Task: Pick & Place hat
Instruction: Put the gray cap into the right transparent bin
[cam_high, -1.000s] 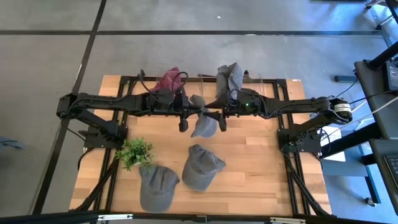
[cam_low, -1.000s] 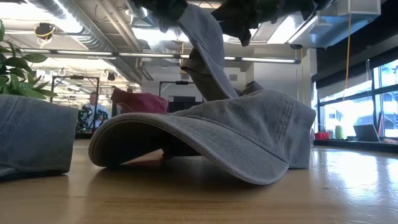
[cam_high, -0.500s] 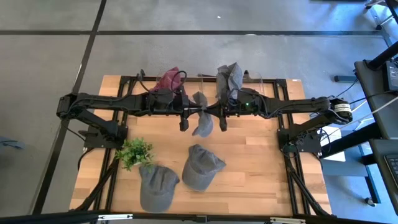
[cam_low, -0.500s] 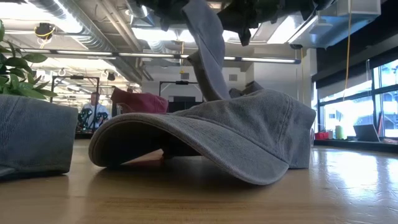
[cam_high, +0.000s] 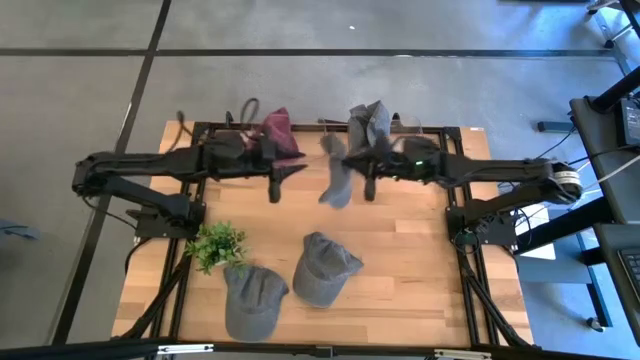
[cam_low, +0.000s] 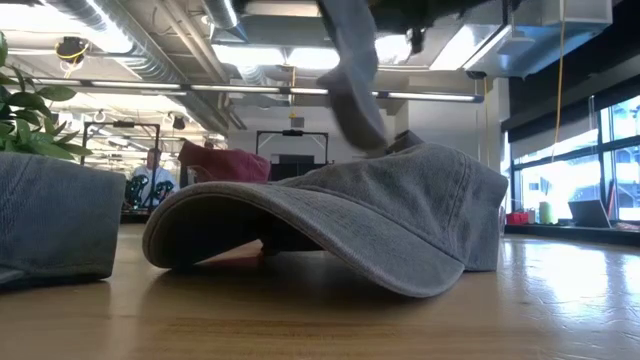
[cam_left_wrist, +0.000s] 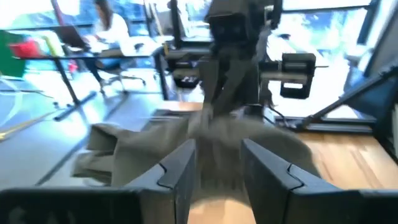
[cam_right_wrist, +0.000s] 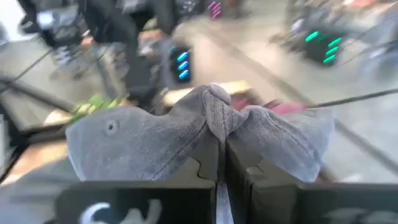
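Grey hat (cam_high: 336, 183): your right claw (cam_high: 352, 172) clamps it, dangling above the surface (cam_high: 420, 270).
Left claw (cam_high: 281, 174): fingers parted, empty.

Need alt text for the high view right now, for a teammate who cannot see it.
From above, the right hand holds a grey hat dangling over the wooden table, while the left hand sits apart, empty, near a maroon hat. Two more grey hats and a small plant lie nearer the front edge.

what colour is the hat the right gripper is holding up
Grey, like faded denim. The held hat shows best in the right wrist view, pinched in the right gripper.
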